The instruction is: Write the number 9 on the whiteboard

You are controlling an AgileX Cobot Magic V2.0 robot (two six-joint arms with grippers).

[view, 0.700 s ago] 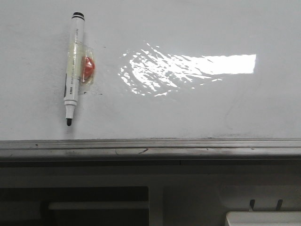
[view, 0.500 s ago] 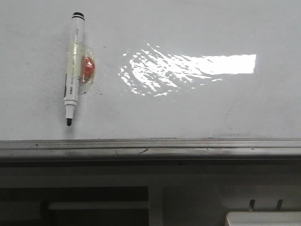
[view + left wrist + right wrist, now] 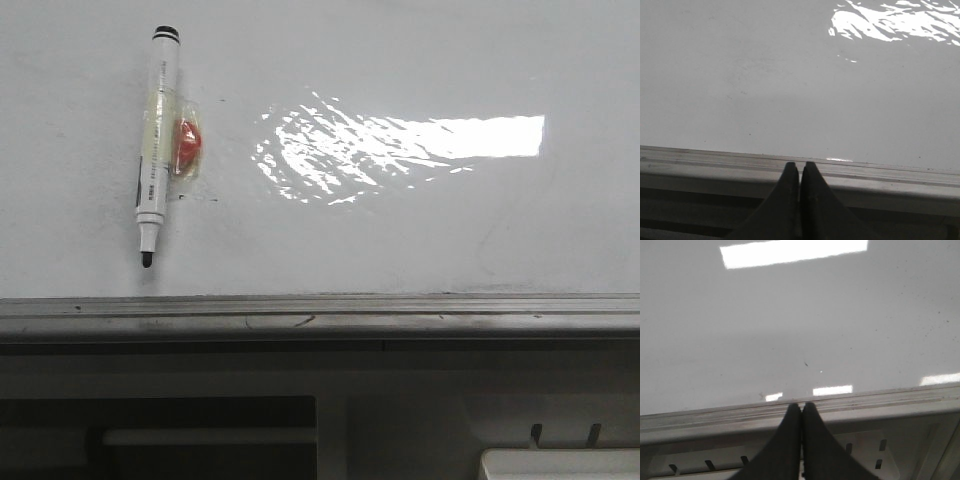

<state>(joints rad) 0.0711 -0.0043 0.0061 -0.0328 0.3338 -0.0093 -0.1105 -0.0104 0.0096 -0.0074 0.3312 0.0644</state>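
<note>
The whiteboard is glossy white with a bright glare patch, and it also fills the left wrist view and the right wrist view. No number 9 shows on it. A white marker with a black tip pointing down is stuck to the board at the upper left by tape and a red holder. My left gripper is shut and empty, its tips before the board's grey ledge. My right gripper is shut and empty, also at the ledge. Neither gripper shows in the front view.
The grey metal ledge runs along the board's lower edge. Grey furniture with a dark opening lies below it. A white slotted object sits at the lower right, also in the right wrist view.
</note>
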